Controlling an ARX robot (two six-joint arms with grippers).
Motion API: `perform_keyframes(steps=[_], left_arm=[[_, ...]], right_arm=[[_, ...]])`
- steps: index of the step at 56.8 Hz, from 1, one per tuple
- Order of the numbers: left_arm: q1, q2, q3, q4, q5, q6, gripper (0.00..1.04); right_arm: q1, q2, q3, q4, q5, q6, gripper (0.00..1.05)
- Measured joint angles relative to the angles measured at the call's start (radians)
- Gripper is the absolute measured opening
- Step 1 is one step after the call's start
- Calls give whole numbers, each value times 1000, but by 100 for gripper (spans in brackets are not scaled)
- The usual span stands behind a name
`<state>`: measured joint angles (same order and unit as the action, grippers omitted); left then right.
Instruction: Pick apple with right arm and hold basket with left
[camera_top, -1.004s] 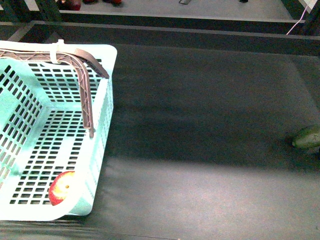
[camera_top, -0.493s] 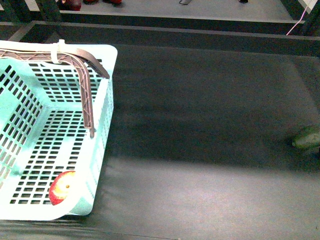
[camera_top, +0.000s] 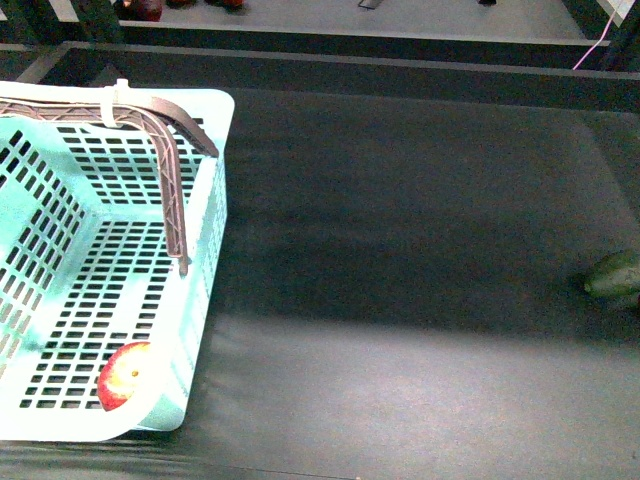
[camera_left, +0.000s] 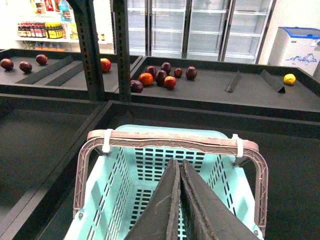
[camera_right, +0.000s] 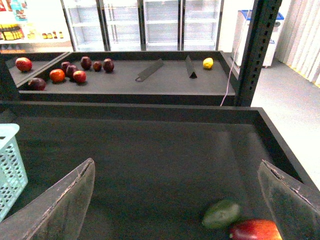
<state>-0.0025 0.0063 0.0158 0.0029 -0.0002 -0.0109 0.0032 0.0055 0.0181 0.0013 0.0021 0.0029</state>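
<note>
Apple (camera_top: 124, 376) in near right corner of basket (camera_top: 205, 225), far left on dark shelf (camera_top: 400, 300). Left gripper (camera_left: 179, 200) clenched empty above basket; right gripper (camera_right: 180, 200) spread wide near green fruit (camera_right: 221, 213).

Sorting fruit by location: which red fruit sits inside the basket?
The apple, in the basket's near corner; the other red fruit lies on the mat beside the green one.

I looked out over a dark matte display bed (camera_top: 400, 250) with raised black edges. Beyond it, another dark shelf (camera_right: 150, 82) held scattered red and purple fruit (camera_left: 162, 76) and a yellow one (camera_right: 208, 63). Glass-door fridges (camera_left: 200, 22) lined the bright back wall, with a grey floor (camera_right: 295, 100) alongside.
</note>
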Motion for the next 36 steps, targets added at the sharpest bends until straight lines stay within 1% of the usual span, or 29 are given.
perform_keyframes(steps=[2, 5, 9, 10, 17, 18, 22, 23, 32, 34, 36], left_arm=[[0, 0, 0, 0, 0, 0, 3], [0, 0, 0, 0, 0, 0, 11], [0, 0, 0, 0, 0, 0, 25], [0, 0, 0, 0, 0, 0, 27], [0, 0, 0, 0, 0, 0, 50], [0, 0, 0, 0, 0, 0, 52], [0, 0, 0, 0, 0, 0, 66], [0, 0, 0, 0, 0, 0, 68], [0, 0, 0, 0, 0, 0, 98], [0, 0, 0, 0, 0, 2, 99], [0, 0, 0, 0, 0, 2, 97]], right_arm=[[0, 0, 0, 0, 0, 0, 96], [0, 0, 0, 0, 0, 0, 96], [0, 0, 0, 0, 0, 0, 96], [0, 0, 0, 0, 0, 0, 96], [0, 0, 0, 0, 0, 0, 96], [0, 0, 0, 0, 0, 0, 96], [0, 0, 0, 0, 0, 0, 96], [0, 0, 0, 0, 0, 0, 96], [0, 0, 0, 0, 0, 0, 96], [0, 0, 0, 0, 0, 0, 96], [0, 0, 0, 0, 0, 0, 96]])
